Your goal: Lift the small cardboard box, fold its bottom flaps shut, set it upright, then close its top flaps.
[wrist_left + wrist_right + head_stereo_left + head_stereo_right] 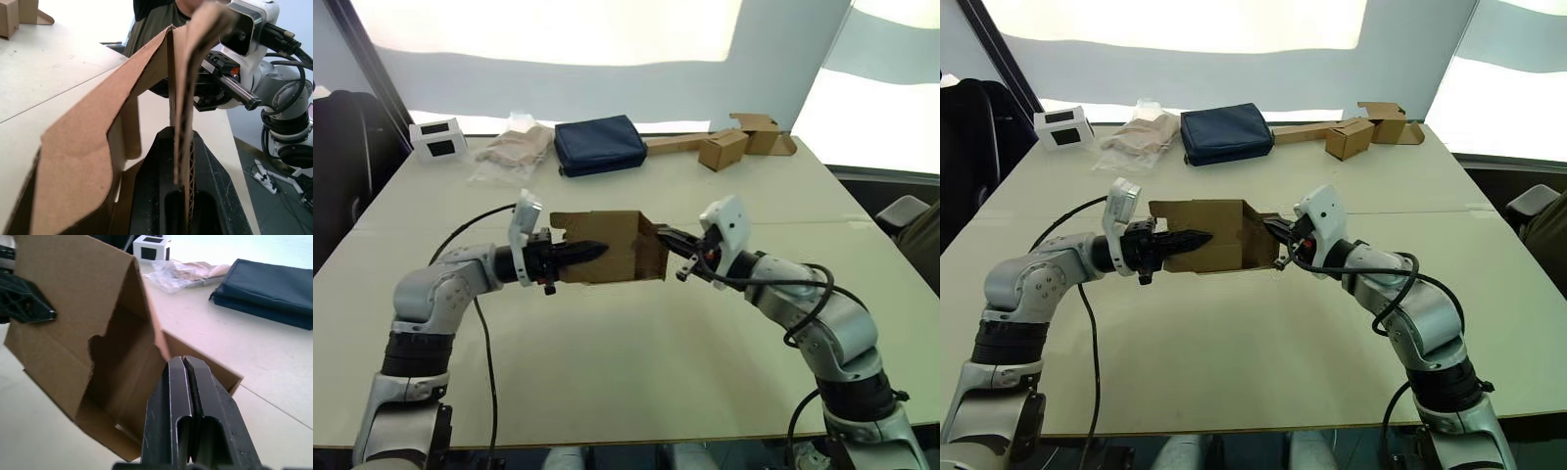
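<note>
At the table's far left corner sits a white device (437, 138), with a clear plastic bag (514, 149) and a dark blue pouch (600, 144) ranged beside it. Nearer, the left gripper (587, 250) pinches a wall of the small cardboard box (617, 240), its fingers clamped on the corrugated edge, as the left wrist view shows. The box hangs above the middle of the table (626, 362), lying on its side between the two arms, one open end facing the right arm with a flap (142, 298) splayed outward. The right gripper (666, 236) stands at that open end, its fingers pressed together with nothing visibly between them. The box looks light and empty, stiff along its walls but easily bent at the hinged flaps; a hold on a wall near a corner would likely steady it better than one on a flap. Beyond the right arm lie smaller tan boxes (744, 142) beside a cardboard strip.
</note>
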You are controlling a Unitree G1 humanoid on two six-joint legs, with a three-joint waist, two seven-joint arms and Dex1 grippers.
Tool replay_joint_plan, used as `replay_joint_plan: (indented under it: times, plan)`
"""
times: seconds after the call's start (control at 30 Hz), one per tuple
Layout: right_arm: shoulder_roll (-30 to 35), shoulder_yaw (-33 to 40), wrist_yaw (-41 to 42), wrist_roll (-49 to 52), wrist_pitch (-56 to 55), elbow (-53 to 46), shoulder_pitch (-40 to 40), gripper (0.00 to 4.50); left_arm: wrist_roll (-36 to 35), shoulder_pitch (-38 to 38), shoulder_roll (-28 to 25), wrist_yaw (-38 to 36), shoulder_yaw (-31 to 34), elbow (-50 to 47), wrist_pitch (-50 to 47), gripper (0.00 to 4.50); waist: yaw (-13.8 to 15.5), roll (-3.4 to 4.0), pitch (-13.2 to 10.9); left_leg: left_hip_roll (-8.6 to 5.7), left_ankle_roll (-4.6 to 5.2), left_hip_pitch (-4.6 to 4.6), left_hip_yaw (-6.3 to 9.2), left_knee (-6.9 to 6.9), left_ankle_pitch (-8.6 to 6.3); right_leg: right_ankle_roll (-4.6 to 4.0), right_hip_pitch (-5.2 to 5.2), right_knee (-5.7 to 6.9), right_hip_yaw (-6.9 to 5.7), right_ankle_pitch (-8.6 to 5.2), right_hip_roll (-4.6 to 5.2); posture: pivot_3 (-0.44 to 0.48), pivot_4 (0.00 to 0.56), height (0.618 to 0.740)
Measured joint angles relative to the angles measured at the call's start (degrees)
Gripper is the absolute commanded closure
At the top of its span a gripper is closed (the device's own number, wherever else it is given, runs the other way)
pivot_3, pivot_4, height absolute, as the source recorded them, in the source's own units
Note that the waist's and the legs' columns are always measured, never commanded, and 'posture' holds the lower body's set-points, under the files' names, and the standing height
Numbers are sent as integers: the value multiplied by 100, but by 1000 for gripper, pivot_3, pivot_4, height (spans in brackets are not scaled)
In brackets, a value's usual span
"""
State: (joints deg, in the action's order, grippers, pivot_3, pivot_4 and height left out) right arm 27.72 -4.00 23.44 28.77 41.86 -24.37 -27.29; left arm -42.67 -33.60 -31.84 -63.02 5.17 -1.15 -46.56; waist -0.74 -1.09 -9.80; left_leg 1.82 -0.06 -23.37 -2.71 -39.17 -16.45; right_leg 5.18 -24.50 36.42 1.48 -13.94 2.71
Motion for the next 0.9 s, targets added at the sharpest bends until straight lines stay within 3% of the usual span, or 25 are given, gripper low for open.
replay_joint_plan:
  times: [0.9]
  plan:
    - [-390,-332,253,-182,125,-178,-13,4500,10,-7,-165,-335,-174,98,-88,4492,-9,1,0,2,0,1,3,1,0,0,0,1,-1,0,-4,0,150,740]
